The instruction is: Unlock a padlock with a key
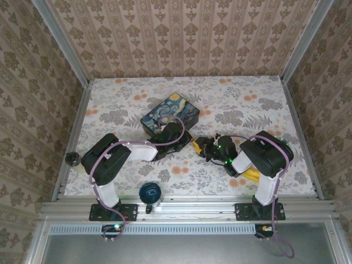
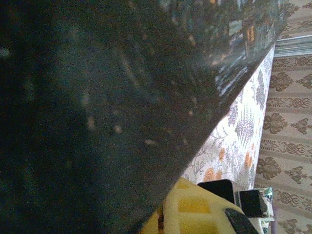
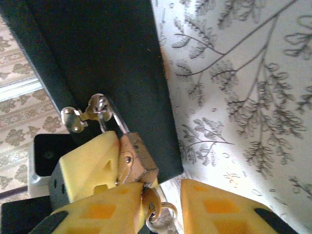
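1. Top: both arms bend inward. The left gripper [image 1: 176, 134] is at the painted tin's [image 1: 170, 111] near edge, and the right gripper [image 1: 199, 146] is just beside it over the floral worktop [image 1: 247, 104].
2. Left wrist: the left gripper is closed. Its yellow pad [image 2: 195, 209] sits under the glossy dark tin wall.
3. Right wrist: the brass padlock [image 3: 138, 163] hangs on the tin's silvery latch [image 3: 97, 105], with the key [image 3: 151, 197] at its lower end. The right gripper's yellow fingers stand parted around the key.

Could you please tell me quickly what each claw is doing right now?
Left claw: closed on the padlock.
Right claw: open, the key between its fingers.
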Robot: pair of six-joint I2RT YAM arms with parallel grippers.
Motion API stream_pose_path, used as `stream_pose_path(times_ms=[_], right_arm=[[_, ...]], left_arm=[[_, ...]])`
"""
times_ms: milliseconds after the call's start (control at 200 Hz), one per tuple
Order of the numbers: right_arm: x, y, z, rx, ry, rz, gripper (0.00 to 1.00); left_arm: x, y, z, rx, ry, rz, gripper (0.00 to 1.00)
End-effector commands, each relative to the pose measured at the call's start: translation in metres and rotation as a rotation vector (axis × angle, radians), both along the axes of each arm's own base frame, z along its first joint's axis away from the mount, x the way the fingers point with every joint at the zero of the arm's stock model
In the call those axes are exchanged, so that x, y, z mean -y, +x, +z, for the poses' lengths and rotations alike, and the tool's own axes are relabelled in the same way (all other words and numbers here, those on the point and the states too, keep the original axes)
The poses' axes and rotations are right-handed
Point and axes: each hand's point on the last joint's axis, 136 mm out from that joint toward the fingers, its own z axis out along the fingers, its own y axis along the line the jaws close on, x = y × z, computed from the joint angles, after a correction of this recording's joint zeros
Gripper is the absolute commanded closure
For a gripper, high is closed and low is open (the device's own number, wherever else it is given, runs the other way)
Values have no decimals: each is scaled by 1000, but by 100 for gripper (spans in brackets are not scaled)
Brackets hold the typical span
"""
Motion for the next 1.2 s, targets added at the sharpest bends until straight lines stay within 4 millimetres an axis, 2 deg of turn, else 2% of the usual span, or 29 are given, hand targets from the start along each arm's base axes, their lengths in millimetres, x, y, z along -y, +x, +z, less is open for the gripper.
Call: stream_pose_path(times_ms=[0, 215, 300, 330, 470, 580, 690, 795, 1035, 1195], right_arm=[[-16, 9, 25, 113, -10, 57, 63], [5, -10, 15, 103, -259, 98, 60], [20, -21, 24, 116, -399, 118, 57], [26, -23, 36, 146, -448, 121, 57], [61, -41, 60, 202, -696, 137, 53], [72, -52, 74, 288, -802, 178, 55], [72, -59, 78, 360, -893, 248, 63], [59, -64, 82, 448, -1000, 334, 65], [29, -54, 87, 576, -1201, 482, 70], [11, -53, 80, 625, -1315, 591, 73]], left_arm=[[27, -45, 4, -106, -88, -176, 100], [20, -44, 10, -93, -71, -180, 100], [17, -46, 8, -88, -49, -191, 100], [16, -46, 8, -86, -42, -197, 100], [8, -50, 1, -103, -21, -204, 100], [5, -51, 1, -108, -23, -203, 100], [4, -50, 6, -106, -26, -204, 100], [1, -50, 8, -115, -25, -203, 100], [-5, -51, 10, -137, -26, -205, 100], [-11, -49, 10, -153, -24, -188, 100]])
